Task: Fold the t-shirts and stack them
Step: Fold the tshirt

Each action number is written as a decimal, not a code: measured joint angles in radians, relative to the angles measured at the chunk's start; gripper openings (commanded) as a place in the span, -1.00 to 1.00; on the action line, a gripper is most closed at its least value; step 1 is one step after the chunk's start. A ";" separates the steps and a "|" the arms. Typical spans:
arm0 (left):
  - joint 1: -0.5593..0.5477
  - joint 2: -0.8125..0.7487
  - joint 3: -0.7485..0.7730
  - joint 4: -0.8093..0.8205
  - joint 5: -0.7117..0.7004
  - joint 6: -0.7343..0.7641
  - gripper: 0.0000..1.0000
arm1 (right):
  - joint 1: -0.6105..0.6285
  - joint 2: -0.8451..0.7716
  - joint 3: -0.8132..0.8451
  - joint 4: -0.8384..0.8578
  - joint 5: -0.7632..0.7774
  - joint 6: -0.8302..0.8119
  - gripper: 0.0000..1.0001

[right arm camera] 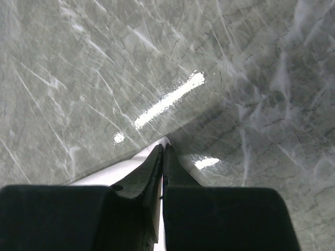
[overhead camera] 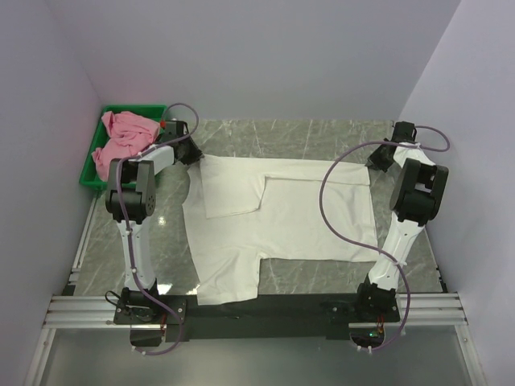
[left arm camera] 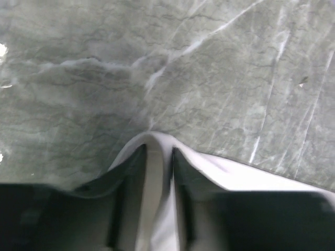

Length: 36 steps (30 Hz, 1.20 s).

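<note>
While left end effector lets go of one corner, right end effector pinches another, white t-shirt lies spread.

Flat white t-shirt at centre, sleeve seemingly folded inward; pink t-shirt crumpled far-left.

Plain pale walls enclose a grey-green marbled bench on three sides. Just ahead of the right jaws, a bright streak, probably an overhead lamp's reflection, glares off it.
</note>
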 measured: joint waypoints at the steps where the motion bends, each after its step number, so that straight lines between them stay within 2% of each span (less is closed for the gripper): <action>1: 0.000 0.000 0.000 0.004 0.005 0.005 -0.21 | -0.002 0.000 0.000 0.001 -0.003 0.000 -0.80; 2: 0.002 0.000 0.000 0.010 0.014 0.008 -0.15 | -0.004 0.000 0.000 0.003 -0.008 0.001 -0.71; 3: 0.002 0.000 0.000 0.016 0.019 0.013 -0.01 | -0.005 0.000 0.000 0.003 -0.013 0.002 -0.64; 4: 0.003 0.000 0.000 0.022 0.026 0.019 0.05 | -0.006 0.000 0.000 0.003 -0.015 0.000 -0.45; 8: 0.005 0.001 0.016 0.028 0.039 0.047 0.25 | -0.010 0.000 0.011 0.003 -0.013 -0.008 -0.06; 9: 0.006 0.001 0.023 0.025 0.040 0.053 0.46 | -0.011 0.000 0.018 0.003 -0.011 -0.010 0.00; 11: 0.007 0.001 0.041 0.023 0.040 0.071 0.71 | -0.011 -0.007 0.027 0.003 -0.006 -0.018 0.14; 12: 0.009 -0.001 0.048 0.026 0.040 0.078 0.93 | -0.008 -0.020 0.026 0.002 0.004 -0.023 0.18; 13: 0.010 -0.007 0.049 0.031 0.038 0.086 0.99 | -0.006 -0.037 0.024 -0.003 0.016 -0.023 0.25; 16: 0.012 -0.051 0.030 0.027 0.025 0.096 0.99 | 0.008 -0.126 -0.013 -0.005 0.054 -0.027 0.29; 22: -0.009 -0.301 -0.057 -0.048 -0.045 0.106 0.99 | 0.105 -0.390 -0.150 -0.013 0.130 -0.038 0.28; 28: -0.126 -0.540 -0.162 -0.117 -0.109 0.103 0.99 | 0.265 -0.538 -0.328 -0.037 0.171 -0.042 0.29; 32: -0.233 -0.568 -0.251 -0.140 -0.121 0.093 0.99 | 0.306 -0.524 -0.401 -0.081 0.182 -0.041 0.29; 36: -0.278 -0.488 -0.267 -0.193 -0.131 0.074 0.99 | 0.324 -0.489 -0.410 -0.129 0.207 -0.040 0.29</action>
